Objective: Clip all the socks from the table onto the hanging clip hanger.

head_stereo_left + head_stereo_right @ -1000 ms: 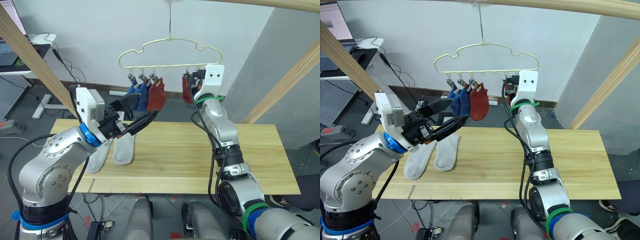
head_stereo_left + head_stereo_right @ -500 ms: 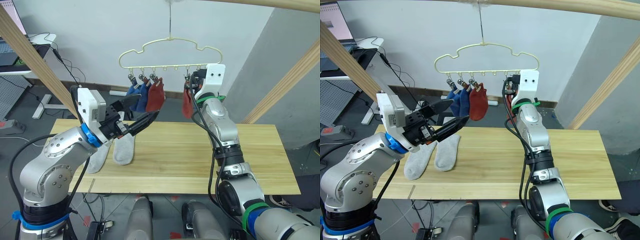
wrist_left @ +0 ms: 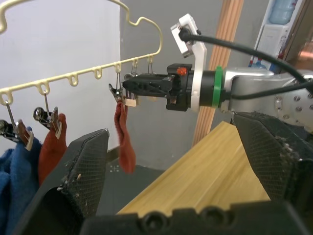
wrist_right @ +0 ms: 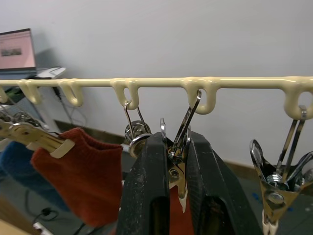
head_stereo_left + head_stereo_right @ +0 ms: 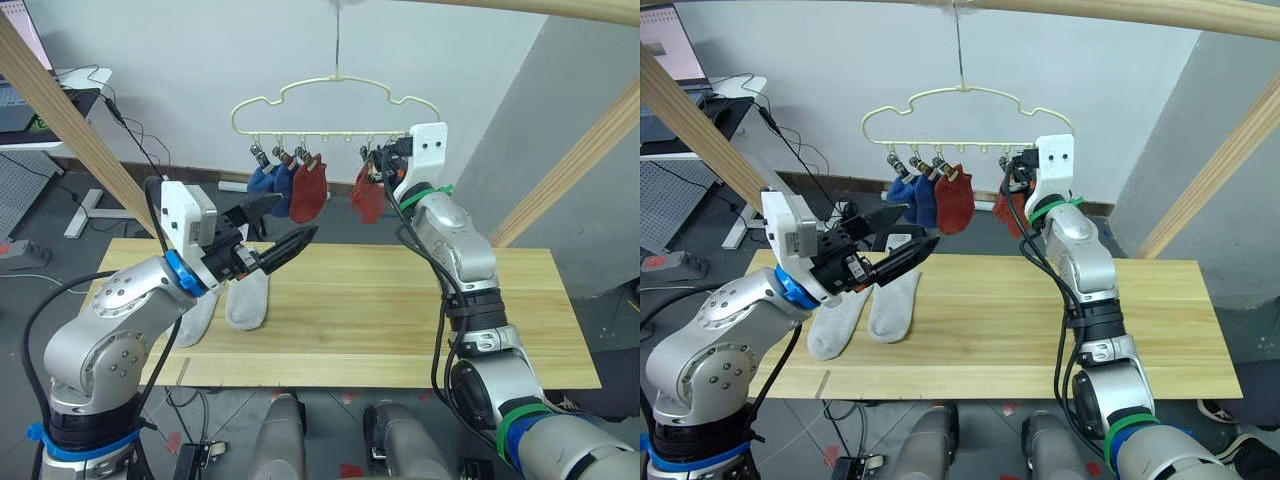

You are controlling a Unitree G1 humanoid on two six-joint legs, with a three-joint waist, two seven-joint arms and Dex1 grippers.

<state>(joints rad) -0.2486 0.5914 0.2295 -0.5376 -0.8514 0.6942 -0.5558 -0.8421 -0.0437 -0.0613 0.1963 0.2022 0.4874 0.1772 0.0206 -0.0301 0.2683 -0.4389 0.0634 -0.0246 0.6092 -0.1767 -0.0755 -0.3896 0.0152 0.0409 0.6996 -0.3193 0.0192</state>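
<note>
The pale-yellow clip hanger [image 5: 335, 85] hangs over the table [image 5: 400, 310]. Two blue socks [image 5: 268, 180] and a rust-red sock [image 5: 308, 190] hang from its left clips. A second rust-red sock [image 5: 368, 195] dangles from a clip [image 4: 177, 147] further right. My right gripper [image 5: 381, 172] is shut on that clip, squeezing its metal handles. My left gripper [image 5: 285, 222] hovers open and empty below the hung socks, above two light grey socks [image 5: 247, 298] that lie side by side on the table's left part.
Slanted round wooden poles [image 5: 70, 130] [image 5: 570, 165] stand at both sides of the table. A desk with a laptop [image 5: 40, 100] and cables sits at the back left. The table's middle and right parts are bare planks.
The hanger has swung slightly left and up with my right gripper on its clip. The red sock under that clip has swung left. My left gripper has barely moved.
</note>
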